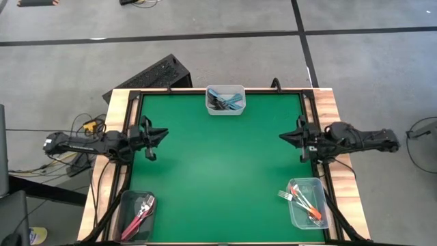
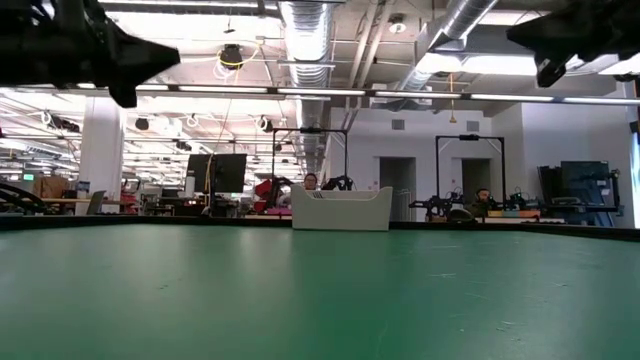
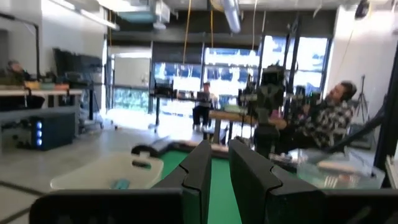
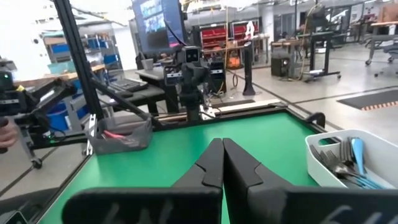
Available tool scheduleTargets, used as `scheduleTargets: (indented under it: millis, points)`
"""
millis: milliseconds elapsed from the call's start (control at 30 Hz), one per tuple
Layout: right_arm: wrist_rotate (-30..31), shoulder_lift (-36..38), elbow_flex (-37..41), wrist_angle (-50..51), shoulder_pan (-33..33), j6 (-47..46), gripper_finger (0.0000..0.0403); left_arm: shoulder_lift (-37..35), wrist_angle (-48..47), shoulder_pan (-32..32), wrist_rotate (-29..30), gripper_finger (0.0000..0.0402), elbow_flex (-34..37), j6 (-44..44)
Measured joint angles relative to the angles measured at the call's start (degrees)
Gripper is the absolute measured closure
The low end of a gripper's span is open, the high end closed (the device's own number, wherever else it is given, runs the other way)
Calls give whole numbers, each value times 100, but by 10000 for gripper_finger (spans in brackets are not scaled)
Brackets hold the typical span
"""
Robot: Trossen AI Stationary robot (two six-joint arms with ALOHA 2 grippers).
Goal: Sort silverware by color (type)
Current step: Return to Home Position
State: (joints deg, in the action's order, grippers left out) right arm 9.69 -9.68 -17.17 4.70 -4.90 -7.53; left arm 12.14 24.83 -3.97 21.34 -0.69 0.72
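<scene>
Silverware (image 1: 225, 100) binned; left end effector (image 1: 164, 132) ajar, right end effector (image 1: 282, 137) closed.

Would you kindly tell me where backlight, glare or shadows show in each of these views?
High view: even light, no glare on the green mat. Low view: the left gripper and right gripper are dark silhouettes against bright ceiling lights. Left wrist view: the windows glare brightly. Right wrist view: one upper corner is washed out; the white bin is evenly lit.
</scene>
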Motion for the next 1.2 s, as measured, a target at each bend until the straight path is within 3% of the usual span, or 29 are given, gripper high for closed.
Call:
scheduleTargets:
  millis: [367,1200]
  points:
    - [307,744,936,-442,-224,-168,386,-1214,-1216,0,3,356,2,124]
    - [382,958,1185,-716,66,-61,385,-1193,-1257,0,-217,356,7,158]
